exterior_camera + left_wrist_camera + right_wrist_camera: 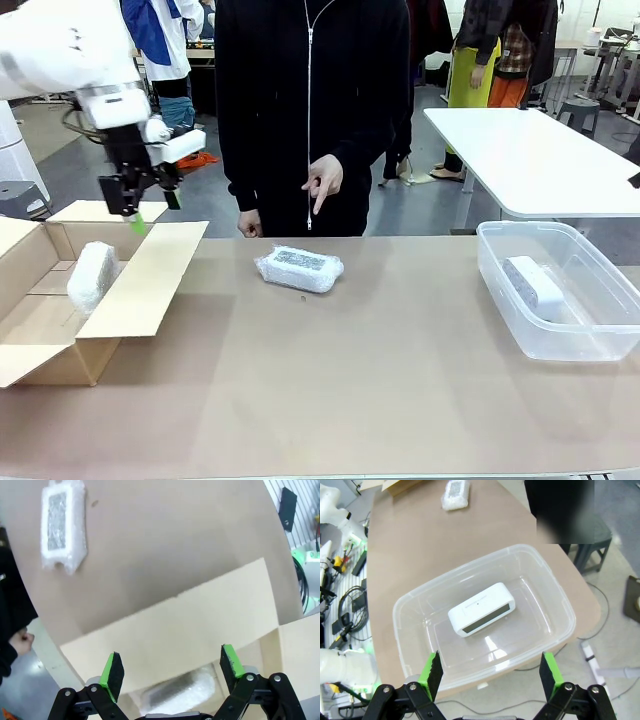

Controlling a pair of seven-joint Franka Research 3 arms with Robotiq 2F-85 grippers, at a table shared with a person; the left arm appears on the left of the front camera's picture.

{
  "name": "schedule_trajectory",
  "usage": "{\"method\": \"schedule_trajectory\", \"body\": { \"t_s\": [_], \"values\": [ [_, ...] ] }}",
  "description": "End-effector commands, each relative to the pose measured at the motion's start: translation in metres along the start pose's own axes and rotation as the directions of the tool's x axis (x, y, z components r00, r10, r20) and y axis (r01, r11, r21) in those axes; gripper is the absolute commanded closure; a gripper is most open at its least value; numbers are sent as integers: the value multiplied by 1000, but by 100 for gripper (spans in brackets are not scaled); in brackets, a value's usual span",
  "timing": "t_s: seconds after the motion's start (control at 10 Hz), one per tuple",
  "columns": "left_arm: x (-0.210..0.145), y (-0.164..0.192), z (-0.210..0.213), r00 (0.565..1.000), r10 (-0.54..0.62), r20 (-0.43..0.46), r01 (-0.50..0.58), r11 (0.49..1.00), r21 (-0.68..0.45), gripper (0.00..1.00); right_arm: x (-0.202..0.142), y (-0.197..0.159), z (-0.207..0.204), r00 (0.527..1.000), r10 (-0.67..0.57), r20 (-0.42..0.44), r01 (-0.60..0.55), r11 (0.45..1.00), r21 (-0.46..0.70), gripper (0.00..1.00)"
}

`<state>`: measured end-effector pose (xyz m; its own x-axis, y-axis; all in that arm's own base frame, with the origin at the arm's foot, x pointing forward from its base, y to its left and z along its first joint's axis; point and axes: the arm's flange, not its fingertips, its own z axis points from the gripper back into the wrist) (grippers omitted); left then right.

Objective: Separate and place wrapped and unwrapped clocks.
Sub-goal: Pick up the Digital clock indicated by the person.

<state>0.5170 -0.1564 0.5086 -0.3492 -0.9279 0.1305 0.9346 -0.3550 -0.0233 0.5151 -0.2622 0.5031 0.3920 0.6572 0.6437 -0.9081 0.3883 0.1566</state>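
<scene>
One wrapped clock left to sort

At left, the left gripper [148, 208] hangs over the box [150, 270], fingers wide, empty; one wrapped clock [92, 277] lies inside. Mid-tabletop [350, 400], another [299, 268] waits where a hand [323, 182] points. Lower right, the bare clock [481, 609] sits in the bin [420, 592], right gripper [490, 672] wide above.

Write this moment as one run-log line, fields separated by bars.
left pincer open above box | wrapped clock inside | second wrapped clock on table | bare clock in bin
</scene>
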Motion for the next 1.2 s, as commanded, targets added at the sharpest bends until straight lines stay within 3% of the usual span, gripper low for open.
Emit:
{"method": "schedule_trajectory", "body": {
  "t_s": [0.0, 0.4, 0.8, 1.1],
  "values": [
    [15, 30, -5, 996, -85, -40, 85, 996, -9, 0, -1, 1, -2, 1000, 9, 0, -9, 1000, 4, 0],
    [61, 72, -39, 984, -176, -33, 178, 983, 50, 0, -1, 1, -2, 1000, 9, 0, -9, 1000, 4, 0],
    [97, 117, -79, 988, -152, 2, 151, 982, 109, 0, -1, 1, -2, 1000, 9, 0, -9, 1000, 4, 0],
    [111, 143, -108, 986, -164, 1, 164, 984, 72, 0, -1, 1, -2, 1000, 9, 0, -9, 1000, 4, 0]
  ]
}}
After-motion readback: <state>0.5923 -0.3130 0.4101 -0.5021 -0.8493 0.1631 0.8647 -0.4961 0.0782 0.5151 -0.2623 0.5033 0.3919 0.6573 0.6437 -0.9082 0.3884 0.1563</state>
